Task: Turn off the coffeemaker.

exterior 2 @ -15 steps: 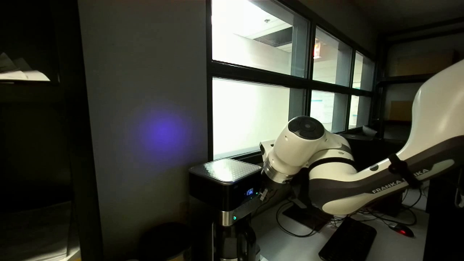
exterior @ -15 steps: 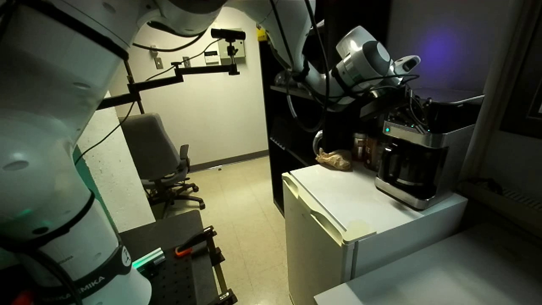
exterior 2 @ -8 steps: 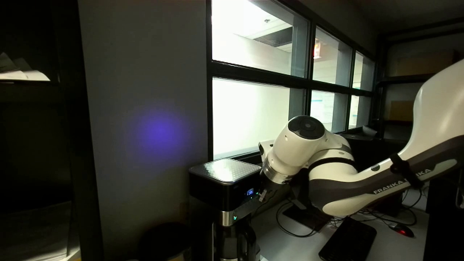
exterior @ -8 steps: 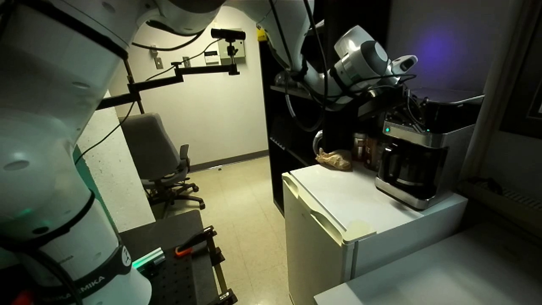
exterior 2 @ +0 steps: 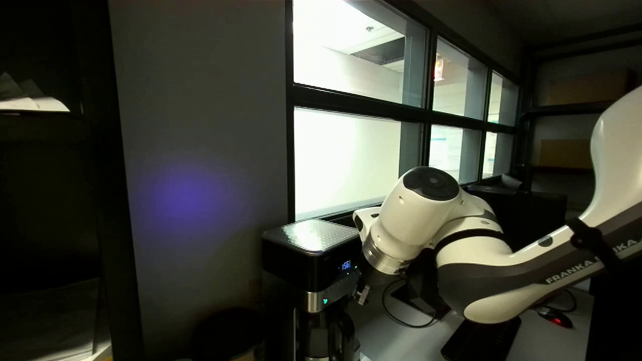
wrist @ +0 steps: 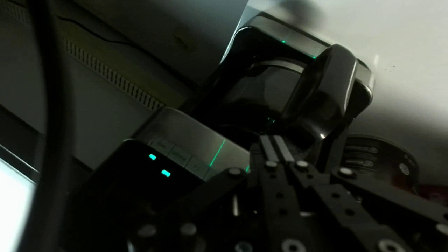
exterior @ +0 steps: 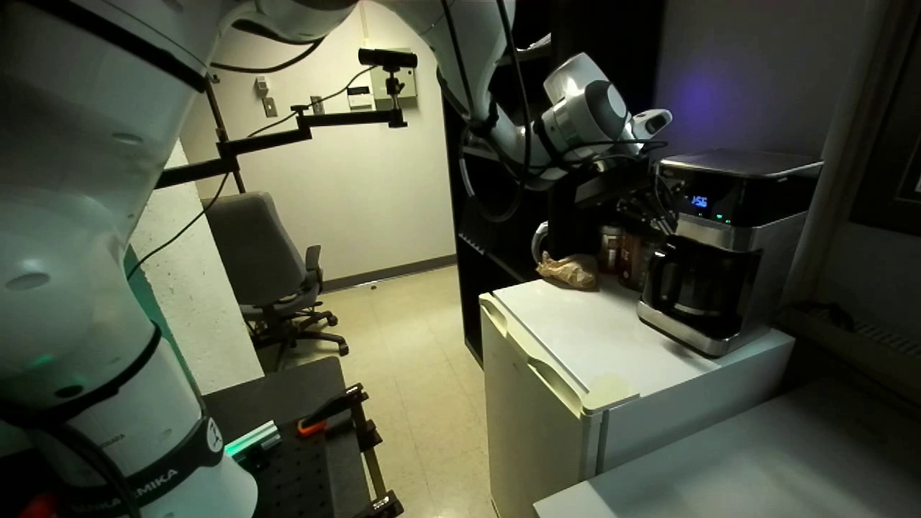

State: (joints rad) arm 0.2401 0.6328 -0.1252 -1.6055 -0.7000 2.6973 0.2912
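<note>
The coffeemaker (exterior: 781, 262) is boxy, black and silver, and stands on a white cabinet. It also shows in an exterior view (exterior 2: 311, 235) and in the wrist view (wrist: 182, 127). Its blue display (exterior: 699, 201) is lit, with small green lights by it. A green-lit button (exterior 2: 325, 301) glows on the silver band. The dark carafe (exterior: 709, 284) sits inside; its black handle (wrist: 325, 87) shows in the wrist view. My gripper (wrist: 276, 148) is shut and empty, with its fingertips close to the silver band's left end. In both exterior views it is before the machine's front (exterior: 669, 229) (exterior 2: 361, 297). I cannot tell whether it touches.
The white cabinet (exterior: 597, 324) also bears a crumpled brown bag (exterior: 568, 272) and jars (exterior: 611, 248) left of the coffeemaker. A dark shelf (exterior: 496, 230) stands behind. A keyboard (exterior 2: 481, 341) and mouse (exterior 2: 554, 317) lie below the arm. A cable (wrist: 52, 105) crosses the wrist view.
The gripper has moved away from the display side, to the left and lower along the machine's front. The display now shows uncovered in an exterior view. The green button there is now hidden.
</note>
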